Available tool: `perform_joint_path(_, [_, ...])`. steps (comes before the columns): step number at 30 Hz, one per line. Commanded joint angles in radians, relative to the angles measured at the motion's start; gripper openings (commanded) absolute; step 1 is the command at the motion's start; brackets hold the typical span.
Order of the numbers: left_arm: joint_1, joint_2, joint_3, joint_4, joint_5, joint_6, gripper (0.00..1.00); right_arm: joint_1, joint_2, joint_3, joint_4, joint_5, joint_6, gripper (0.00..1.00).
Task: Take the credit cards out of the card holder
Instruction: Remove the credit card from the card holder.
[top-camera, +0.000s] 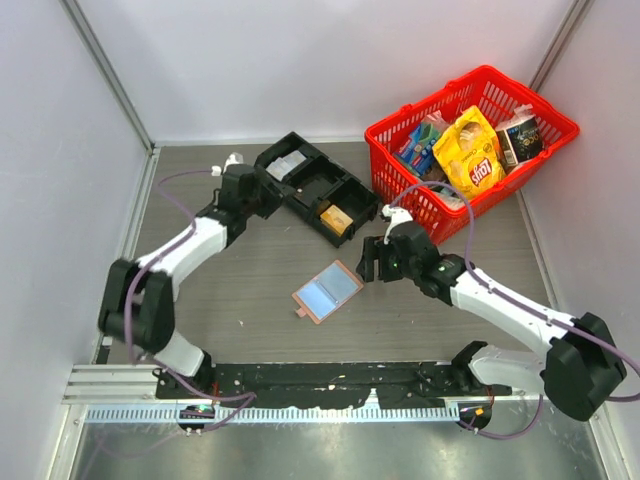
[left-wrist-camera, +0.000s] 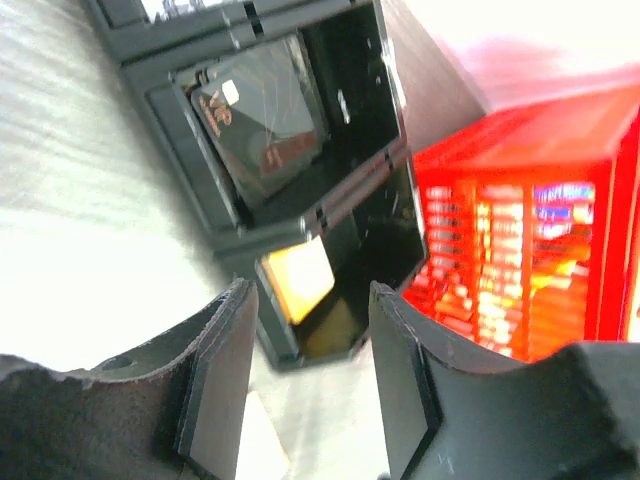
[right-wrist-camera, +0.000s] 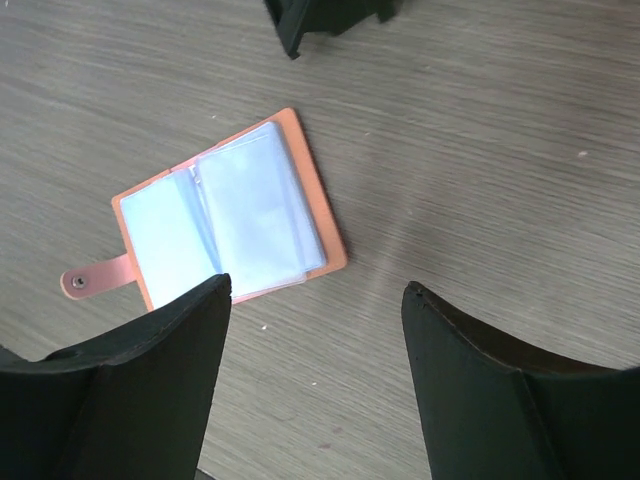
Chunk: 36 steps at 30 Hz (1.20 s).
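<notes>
1. Left tool (left-wrist-camera: 312, 330) is up over the black tray (top-camera: 318, 186), fingers spread with nothing between them. My guess is that's where the cards get dropped: a dark card (left-wrist-camera: 260, 125) and a yellow one (left-wrist-camera: 295, 280) each sit in a compartment.
2. Right tool (right-wrist-camera: 315, 295) is spread wide too, empty, hovering just beside the card holder (right-wrist-camera: 230, 215).
3. Card holder lies flat and open mid-counter, pale sleeves facing up, so the pockets are reachable from above.
4. Can't tell if any cards are left in the sleeves.
</notes>
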Motion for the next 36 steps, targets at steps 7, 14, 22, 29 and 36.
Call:
perform_joint_path(7, [-0.259, -0.42, -0.228, -0.527, -0.194, 0.198, 0.51, 0.057, 0.219, 0.135, 0.035, -0.107, -0.028, 0.57])
perform_joint_path(14, [-0.413, -0.402, -0.319, -0.606, -0.107, 0.122, 0.46, 0.111, 0.36, 0.199, 0.047, -0.061, -0.036, 0.53])
perform_joint_path(22, [-0.427, -0.27, -0.336, -0.554, -0.074, 0.131, 0.33, 0.14, 0.46, 0.219, 0.037, 0.079, -0.018, 0.51])
perform_joint_path(29, [-0.427, -0.169, -0.316, -0.517, -0.096, 0.163, 0.19, 0.166, 0.495, 0.212, 0.026, 0.094, -0.016, 0.47])
perform_joint_path(36, [-0.427, -0.133, -0.313, -0.468, -0.116, 0.174, 0.15, 0.175, 0.455, 0.201, 0.035, 0.022, 0.007, 0.24])
